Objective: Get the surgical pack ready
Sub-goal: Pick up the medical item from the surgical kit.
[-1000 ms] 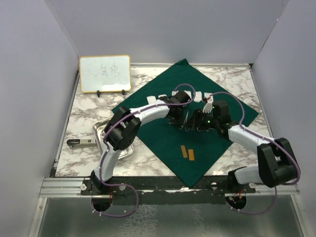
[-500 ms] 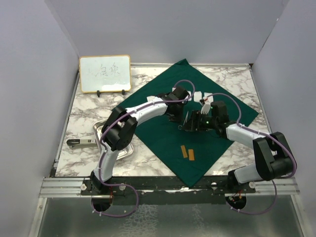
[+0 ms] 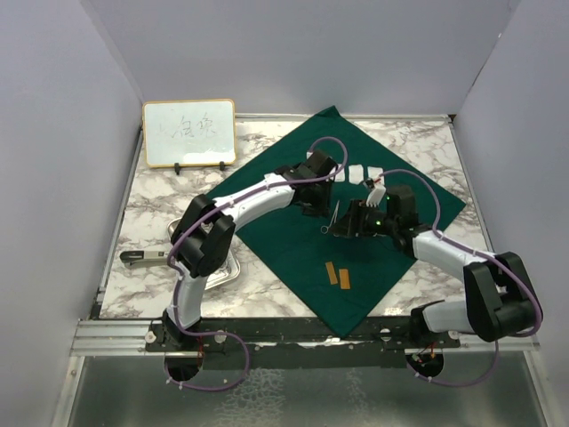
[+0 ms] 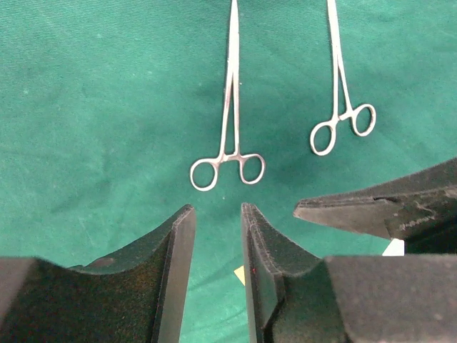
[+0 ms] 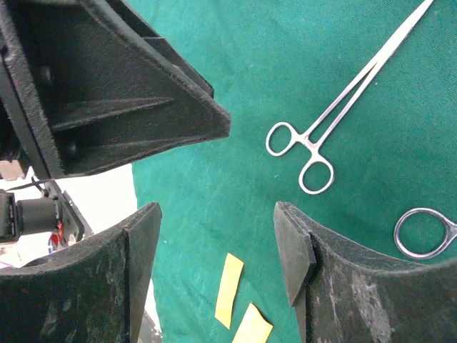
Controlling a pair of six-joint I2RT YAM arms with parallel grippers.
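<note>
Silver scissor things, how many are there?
2. The first clamp lies on the green cloth just ahead of the left gripper; the second clamp lies beside it, nearer the right gripper. Arms may hide more.

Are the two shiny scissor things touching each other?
Apart. The left wrist view shows bare green drape between the nearer forceps and the farther forceps.

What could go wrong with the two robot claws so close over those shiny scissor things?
The left pincer and right pincer hang close together, so they might bump. One forceps lies just beside the other forceps; grabbing either could knock its neighbour crooked. A low grab might also pinch and wrinkle the drape.
</note>
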